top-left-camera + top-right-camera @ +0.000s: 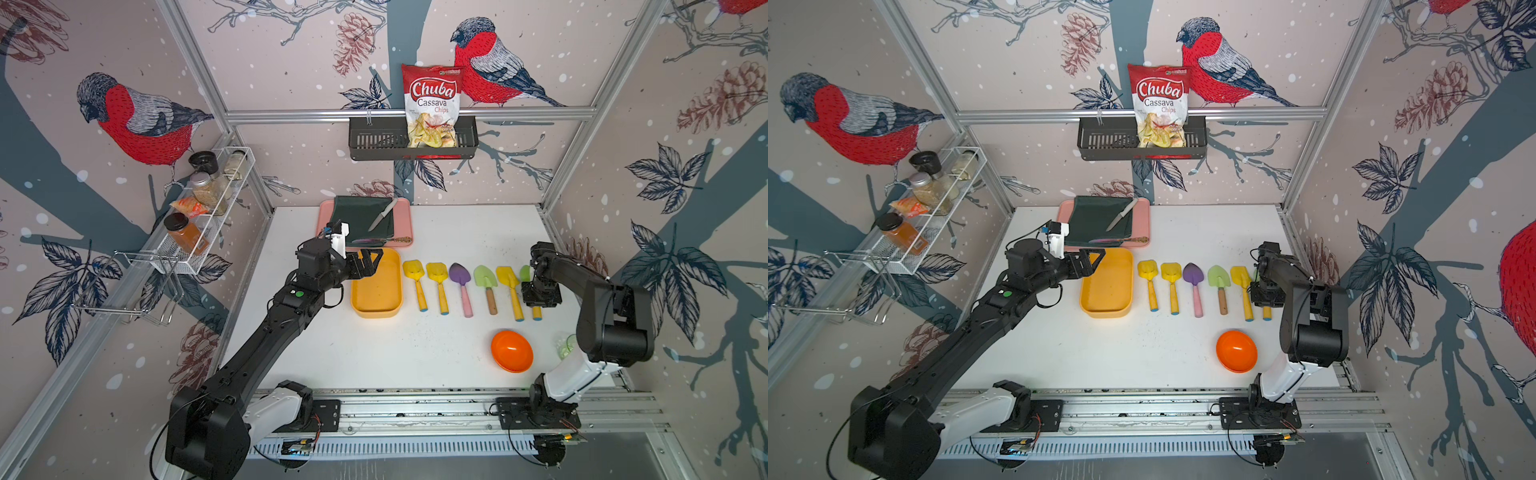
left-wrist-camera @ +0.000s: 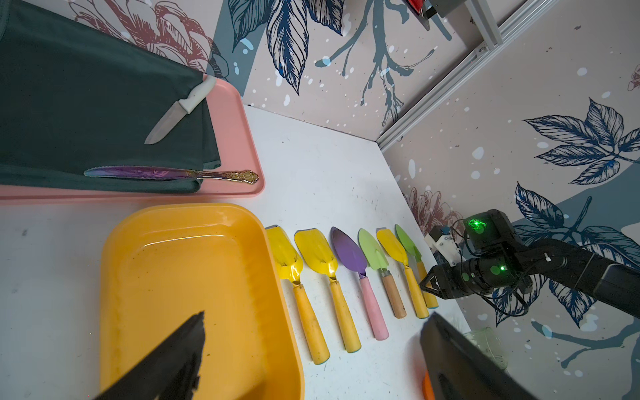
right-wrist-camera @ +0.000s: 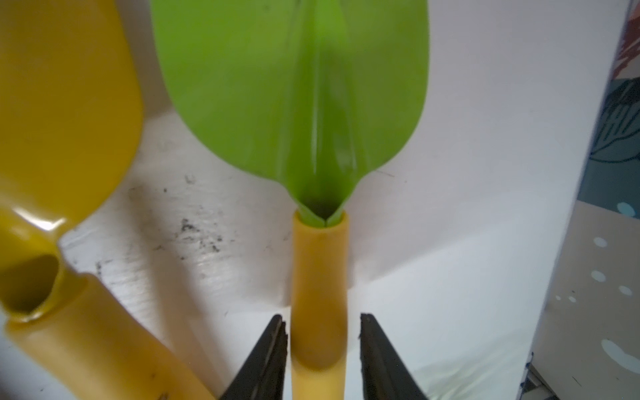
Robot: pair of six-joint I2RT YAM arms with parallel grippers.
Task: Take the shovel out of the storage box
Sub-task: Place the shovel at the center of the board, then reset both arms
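Right gripper (image 3: pixel 320 317) straddles the yellow handle of the green shovel (image 3: pixel 301 104). Its jaws are slightly parted, with a thin gap on each side of the handle, so it grips nothing. Only the right wrist view shows those gaps. In both top views the wrist covers the jaws and most of the shovel (image 1: pixel 525 272), leaving a sliver of green blade and the blue-tipped handle end (image 1: pixel 1266 313). In the right wrist view the handle runs off the edge of the picture, and the neighbouring yellow shovel (image 3: pixel 62 121) is blurred and cut off.

The shovel lies on the table (image 1: pixel 415 353) outside the box (image 1: pixel 376 313). It is the last in a row of six beside the box and the one farthest from it, directly under the right gripper (image 1: pixel 538 293).

Left gripper (image 1: pixel 372 259) hangs over the box's far end with its jaws spread wide, holding nothing. In the left wrist view its fingers (image 2: pixel 166 360) are dark, blurred and cut off. That view alone shows the right gripper (image 2: pixel 427 284) side-on, low at the handle, and the full row from the box (image 2: pixel 107 277) outward.
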